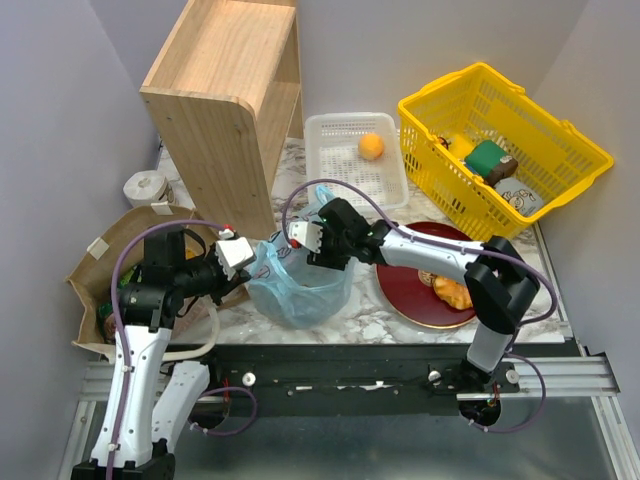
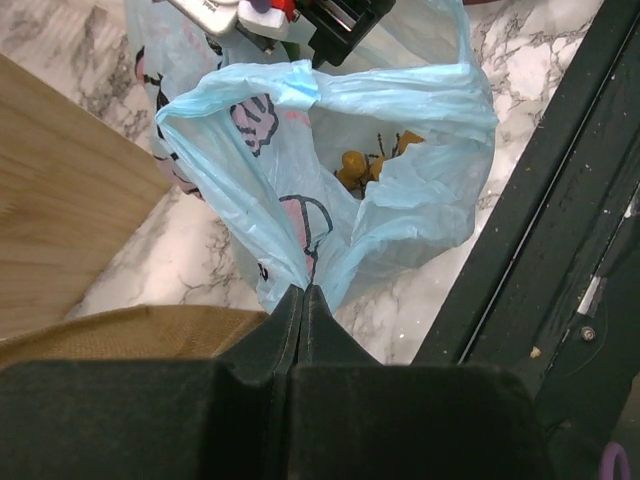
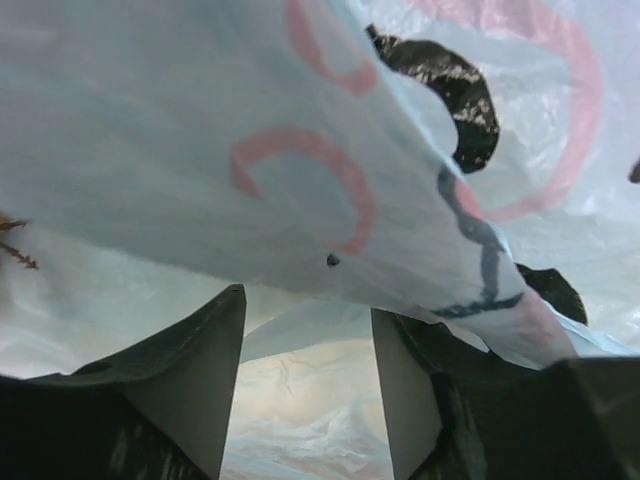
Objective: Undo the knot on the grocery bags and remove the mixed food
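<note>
You are pinching the left rim of the light blue bag [image 2: 400, 230] with the left gripper [image 2: 305, 293], its jaws fully closed on a fold of the film. The bag is sitting at the near edge of the worktop [image 1: 385, 322], about midway along it, between the two arms. The right gripper [image 3: 307, 305] is standing with its jaws apart at the bag's far side; film is draping over them and nothing is showing pinched between them.

The mouth is gaping and no knot is showing across it, so the step in hand looks like reaching in for the food. Aim at holding the left pinch steady and a little raised, pulling the rim taut. Be bringing the right jaws over the rim, not through the film, which is likely to cling and tear.

Inside, only the brown stemmed bunch [image 2: 365, 165] is showing; folds are hiding anything beneath it. Plastic is filling the right wrist view, giving you no depth. The paper bag [image 1: 110, 262] is lying at the left edge, its contents mostly out of sight.
</note>
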